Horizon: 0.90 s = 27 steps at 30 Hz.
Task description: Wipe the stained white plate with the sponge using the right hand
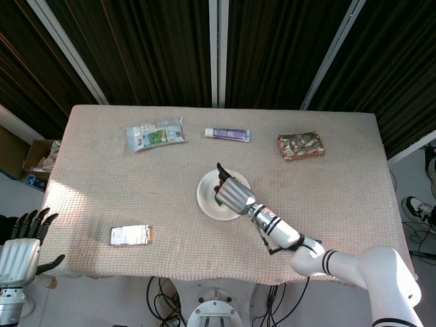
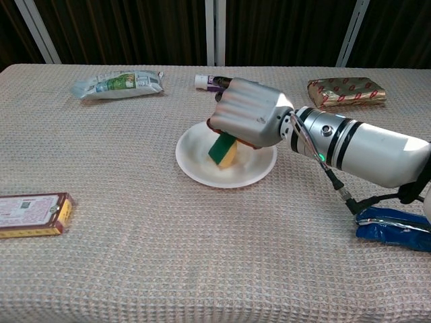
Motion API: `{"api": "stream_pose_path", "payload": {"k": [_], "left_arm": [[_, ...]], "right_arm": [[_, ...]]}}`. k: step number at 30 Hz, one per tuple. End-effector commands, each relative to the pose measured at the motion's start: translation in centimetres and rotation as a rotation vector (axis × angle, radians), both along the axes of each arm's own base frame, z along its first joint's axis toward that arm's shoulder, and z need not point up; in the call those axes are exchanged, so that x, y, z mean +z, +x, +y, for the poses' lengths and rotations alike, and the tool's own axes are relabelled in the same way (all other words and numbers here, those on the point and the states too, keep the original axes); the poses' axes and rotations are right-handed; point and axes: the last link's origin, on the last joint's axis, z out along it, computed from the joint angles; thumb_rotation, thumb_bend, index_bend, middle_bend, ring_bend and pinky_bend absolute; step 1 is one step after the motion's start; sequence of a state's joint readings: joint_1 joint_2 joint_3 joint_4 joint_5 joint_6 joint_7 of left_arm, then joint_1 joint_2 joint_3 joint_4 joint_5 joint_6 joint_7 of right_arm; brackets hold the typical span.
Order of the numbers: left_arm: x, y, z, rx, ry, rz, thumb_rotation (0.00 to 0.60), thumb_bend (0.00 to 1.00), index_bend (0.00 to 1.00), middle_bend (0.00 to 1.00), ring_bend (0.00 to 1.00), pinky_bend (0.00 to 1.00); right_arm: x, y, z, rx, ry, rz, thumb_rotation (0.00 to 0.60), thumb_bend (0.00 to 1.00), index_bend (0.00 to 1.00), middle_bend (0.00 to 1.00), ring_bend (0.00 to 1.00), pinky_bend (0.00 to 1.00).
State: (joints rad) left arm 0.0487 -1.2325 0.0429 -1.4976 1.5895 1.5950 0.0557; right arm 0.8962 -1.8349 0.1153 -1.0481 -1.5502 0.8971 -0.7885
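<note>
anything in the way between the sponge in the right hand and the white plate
Nothing visible. The right hand holds the sponge directly over the white plate, its yellow end down inside the rim; the stain is hidden beneath it. The toothpaste tube lies farther back on the table, clear of the plate.

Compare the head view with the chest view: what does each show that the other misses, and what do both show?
Only the head view shows the left robot hand, open beside the table's edge. Only the chest view shows the sponge clearly, green over yellow, touching the white plate, and the blue packet. Both show the right robot hand over the plate, the toothpaste tube, the green pouch and the box.
</note>
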Motion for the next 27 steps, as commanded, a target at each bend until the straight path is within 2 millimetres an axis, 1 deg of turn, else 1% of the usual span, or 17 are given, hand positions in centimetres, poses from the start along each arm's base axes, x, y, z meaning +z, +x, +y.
{"api": "stream_pose_path", "payload": {"k": [1,3,6,9,11,14,21,24,27], "left_arm": [[0.0,0.0,0.0,-0.001,0.001,-0.001,0.6,0.02,0.16,0.07,0.06,0.09],[0.1,0.0,0.0,-0.003,0.004,0.001,0.6,0.02,0.16,0.07,0.06,0.09],[0.2,0.1,0.0,-0.006,0.007,0.003,0.6,0.02,0.16,0.07,0.06,0.09],[0.1,0.2,0.1,-0.011,0.006,0.003,0.6,0.02,0.16,0.07,0.06,0.09],[0.1,0.3,0.1,-0.013,0.005,0.001,0.6,0.02,0.16,0.07,0.06,0.09],[0.0,0.3,0.0,-0.011,0.004,-0.003,0.6,0.02,0.16,0.07,0.06,0.09],[0.1,0.1,-0.1,0.0,0.006,-0.001,0.6,0.02,0.16,0.07,0.06,0.09],[0.1,0.1,-0.1,-0.002,0.007,-0.002,0.6,0.02,0.16,0.07,0.06,0.09],[0.1,0.1,-0.2,-0.002,0.009,-0.002,0.6,0.02,0.16,0.07,0.06,0.09]], "right_arm": [[-0.7,-0.4,0.3,0.0,0.003,0.026,0.6,0.44,0.79,0.54,0.29,0.1],[-0.5,-0.3,0.2,0.0,-0.008,0.006,0.6,0.45,0.8,0.54,0.29,0.1],[0.7,0.0,-0.4,0.0,-0.049,-0.044,0.6,0.44,0.8,0.54,0.29,0.08],[1.8,0.0,-1.0,0.015,-0.081,-0.046,0.6,0.44,0.81,0.54,0.29,0.08],[2.1,0.0,-1.2,0.026,-0.087,-0.027,0.6,0.44,0.81,0.54,0.29,0.07],[1.6,-0.2,-1.3,0.047,-0.08,0.03,0.6,0.45,0.81,0.54,0.29,0.07],[-0.7,-0.7,-0.6,0.085,-0.04,0.139,0.6,0.45,0.81,0.54,0.29,0.05],[-0.7,-0.7,-0.6,0.094,-0.047,0.14,0.6,0.45,0.81,0.54,0.29,0.05],[0.1,0.0,-0.8,0.087,-0.066,0.08,0.6,0.45,0.81,0.54,0.3,0.05]]}}
